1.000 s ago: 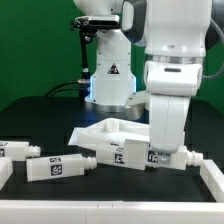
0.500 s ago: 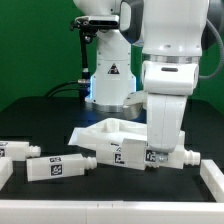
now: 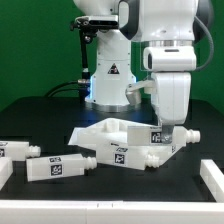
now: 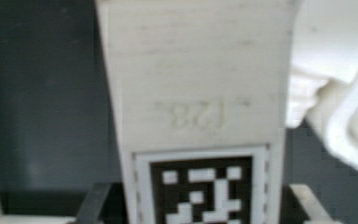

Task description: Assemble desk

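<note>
A white desk leg (image 3: 177, 140) is gripped, about level and raised off the black table (image 3: 40, 118), by the gripper (image 3: 164, 131), just beside the tabletop (image 3: 105, 132) on the exterior view's right. Other legs (image 3: 60, 166) are laid to the left.

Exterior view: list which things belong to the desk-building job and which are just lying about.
Job: tabletop; gripped leg; end effector; leg beside tabletop; two legs at the exterior view's left.
Lying about: white rail at the exterior view's right; black table.
</note>
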Robot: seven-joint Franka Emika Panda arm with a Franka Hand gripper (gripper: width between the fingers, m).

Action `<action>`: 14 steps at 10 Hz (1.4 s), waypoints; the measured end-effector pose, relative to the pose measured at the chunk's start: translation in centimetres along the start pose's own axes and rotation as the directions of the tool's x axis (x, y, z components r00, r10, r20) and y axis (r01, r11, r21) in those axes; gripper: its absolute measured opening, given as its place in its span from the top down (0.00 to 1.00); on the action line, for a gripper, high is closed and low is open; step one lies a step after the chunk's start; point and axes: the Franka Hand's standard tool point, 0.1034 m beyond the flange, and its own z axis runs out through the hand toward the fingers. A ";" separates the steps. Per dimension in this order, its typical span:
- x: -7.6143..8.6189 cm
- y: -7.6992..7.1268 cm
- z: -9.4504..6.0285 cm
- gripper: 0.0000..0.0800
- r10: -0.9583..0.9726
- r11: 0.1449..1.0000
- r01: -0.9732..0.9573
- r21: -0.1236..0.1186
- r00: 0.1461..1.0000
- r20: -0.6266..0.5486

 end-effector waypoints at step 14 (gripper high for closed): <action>6.6 -8.3 -1.0 0.64 -0.939 0.344 0.939 -0.002 0.344 0.018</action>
